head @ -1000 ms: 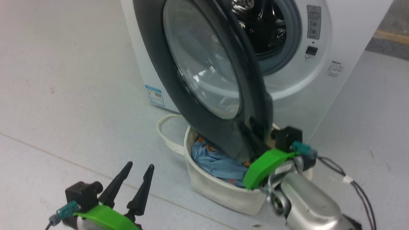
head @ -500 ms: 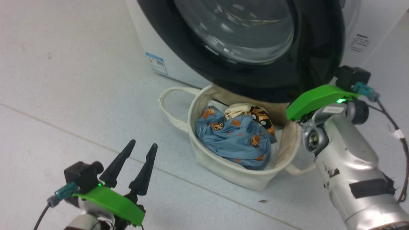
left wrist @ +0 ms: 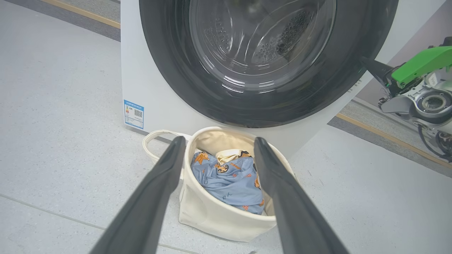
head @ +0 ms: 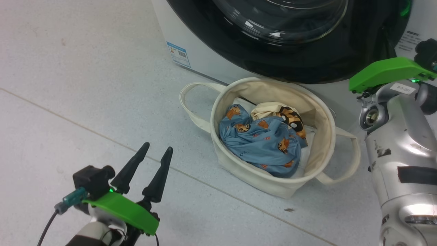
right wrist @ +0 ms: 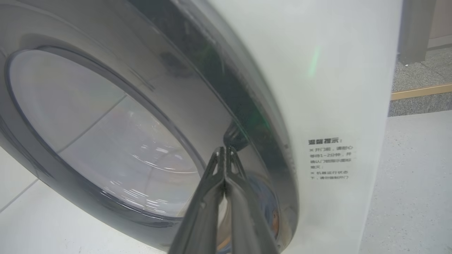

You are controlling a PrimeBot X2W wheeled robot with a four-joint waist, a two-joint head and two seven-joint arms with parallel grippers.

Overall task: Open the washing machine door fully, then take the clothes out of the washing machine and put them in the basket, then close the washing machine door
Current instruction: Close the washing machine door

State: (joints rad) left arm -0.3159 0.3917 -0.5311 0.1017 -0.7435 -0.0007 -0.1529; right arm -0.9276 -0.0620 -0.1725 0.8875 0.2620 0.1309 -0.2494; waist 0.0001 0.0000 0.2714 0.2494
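Black-ringed door [left wrist: 169, 70] is sitting closed at the right gripper [right wrist: 225, 150]; cartoon clothes [head: 263, 145] are lying in the cream basket [head: 239, 167] beyond the left gripper [head: 157, 147].

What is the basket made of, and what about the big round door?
The basket looks like soft cream cloth, probably canvas: its handles flop and its wall creases. The washing machine door seems to be a glossy black plastic ring, shiny with reflections, around clear glass you can see through.

L gripper [head: 157, 147] fingers spread; R gripper [right wrist: 226, 149] pinched shut.

A laundry area: white washing machine [left wrist: 141, 70] on pale tiled floor [left wrist: 53, 106], canvas basket [left wrist: 212, 218] in front.
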